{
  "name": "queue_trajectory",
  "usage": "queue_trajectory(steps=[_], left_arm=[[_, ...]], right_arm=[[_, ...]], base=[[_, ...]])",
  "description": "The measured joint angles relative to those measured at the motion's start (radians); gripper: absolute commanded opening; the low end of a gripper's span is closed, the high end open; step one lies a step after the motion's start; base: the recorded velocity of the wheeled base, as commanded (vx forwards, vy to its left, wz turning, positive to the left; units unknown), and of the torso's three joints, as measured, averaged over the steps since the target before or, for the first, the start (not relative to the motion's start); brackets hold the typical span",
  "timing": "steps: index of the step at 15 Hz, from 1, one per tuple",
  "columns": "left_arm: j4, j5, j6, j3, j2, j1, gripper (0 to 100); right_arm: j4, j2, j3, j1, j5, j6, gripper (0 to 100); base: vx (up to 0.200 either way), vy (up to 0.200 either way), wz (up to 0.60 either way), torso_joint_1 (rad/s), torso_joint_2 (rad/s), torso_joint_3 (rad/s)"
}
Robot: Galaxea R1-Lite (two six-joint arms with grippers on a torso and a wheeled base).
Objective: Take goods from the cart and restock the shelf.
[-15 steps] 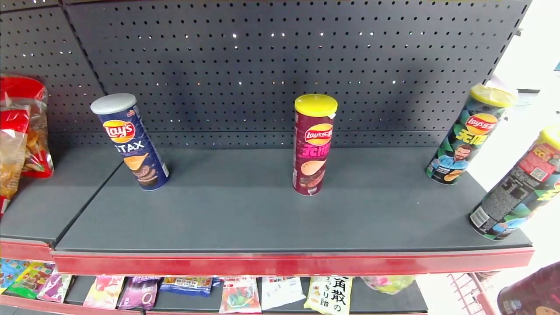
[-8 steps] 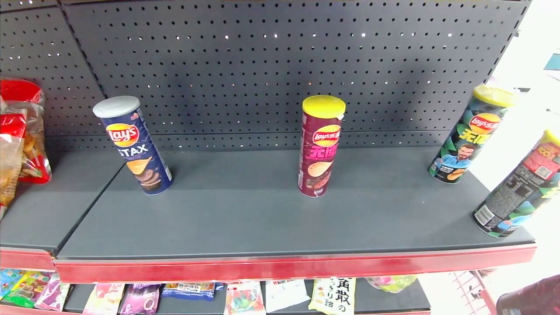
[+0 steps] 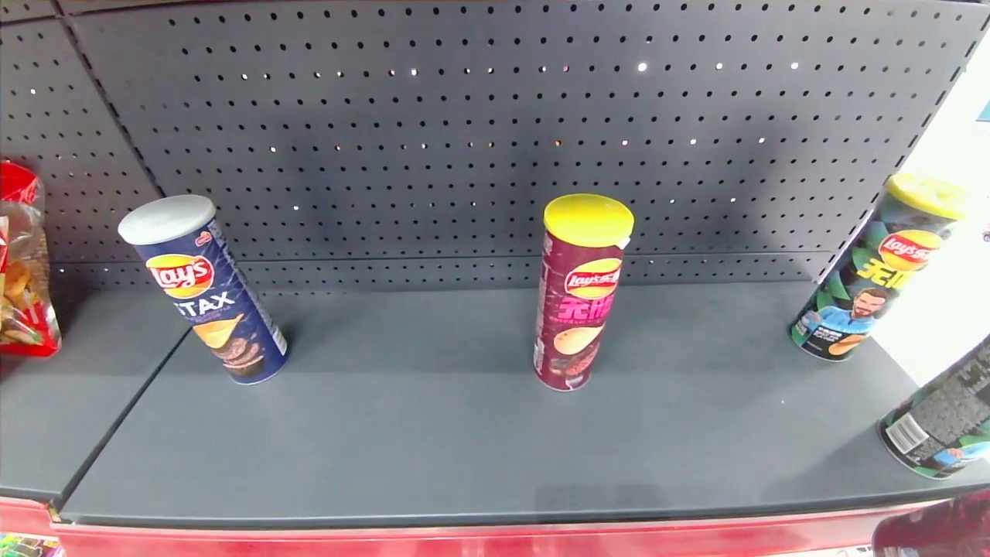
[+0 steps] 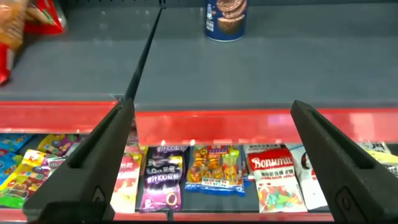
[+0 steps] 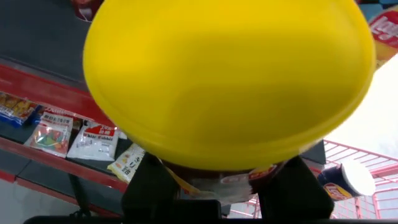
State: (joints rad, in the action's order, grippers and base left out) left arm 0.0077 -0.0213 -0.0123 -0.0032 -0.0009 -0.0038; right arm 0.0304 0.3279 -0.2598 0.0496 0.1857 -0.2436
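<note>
A dark shelf board (image 3: 433, 441) with a red front lip carries upright chip cans: a blue one with a grey lid (image 3: 203, 290) at the left, a maroon one with a yellow lid (image 3: 580, 294) in the middle, and two green-black ones (image 3: 874, 278) (image 3: 940, 418) at the right end. My right gripper (image 5: 221, 190) is shut on another yellow-lidded chip can (image 5: 230, 81); its maroon body shows at the head view's lower right corner (image 3: 932, 530). My left gripper (image 4: 211, 106) hangs open and empty just in front of the red lip (image 4: 211, 124), with the blue can (image 4: 225, 18) beyond it.
A perforated back panel (image 3: 464, 131) closes the shelf behind. Red snack bags (image 3: 19, 271) stand at the far left. Several snack packets (image 4: 211, 171) lie on the lower shelf. A red wire cart (image 5: 367, 155) holds a white-lidded can (image 5: 348, 180). Wide bare gaps separate the cans.
The head camera has moved closer to the shelf, so the whole picture has shifted downward. The cans on the shelf stand as before.
</note>
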Motion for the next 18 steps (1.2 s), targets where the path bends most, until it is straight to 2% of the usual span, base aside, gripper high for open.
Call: queue_trajectory(steps=[9,10,13,14,16,18], left_arm=[[0.002,0.003,-0.002,-0.001,0.012,-0.003,100],[0.002,0.008,-0.003,-0.001,0.019,-0.006,100],[-0.002,0.067,0.005,-0.016,0.027,-0.010,100],[-0.006,0.078,0.017,-0.060,0.046,-0.017,100],[-0.019,0.106,0.048,-0.207,0.149,-0.036,100],[-0.027,0.213,0.057,-0.361,0.319,-0.079,100]], right_arm=[[0.001,0.016,-0.079,-0.001,0.062,0.023,0],[0.001,0.033,-0.100,-0.001,0.085,0.024,0],[0.002,0.075,-0.134,0.000,0.242,0.054,0],[0.003,0.090,-0.135,0.000,0.254,0.057,0],[0.003,0.123,-0.138,0.001,0.256,0.056,0],[0.000,0.168,-0.153,0.007,0.257,0.044,0]], base=[[0.000,0.000,0.00,0.000,0.00,0.000],[0.000,0.000,0.00,0.000,0.00,0.000],[0.000,0.000,0.00,0.000,0.00,0.000],[0.000,0.000,0.00,0.000,0.00,0.000],[0.000,0.000,0.00,0.000,0.00,0.000],[0.000,0.000,0.00,0.000,0.00,0.000]])
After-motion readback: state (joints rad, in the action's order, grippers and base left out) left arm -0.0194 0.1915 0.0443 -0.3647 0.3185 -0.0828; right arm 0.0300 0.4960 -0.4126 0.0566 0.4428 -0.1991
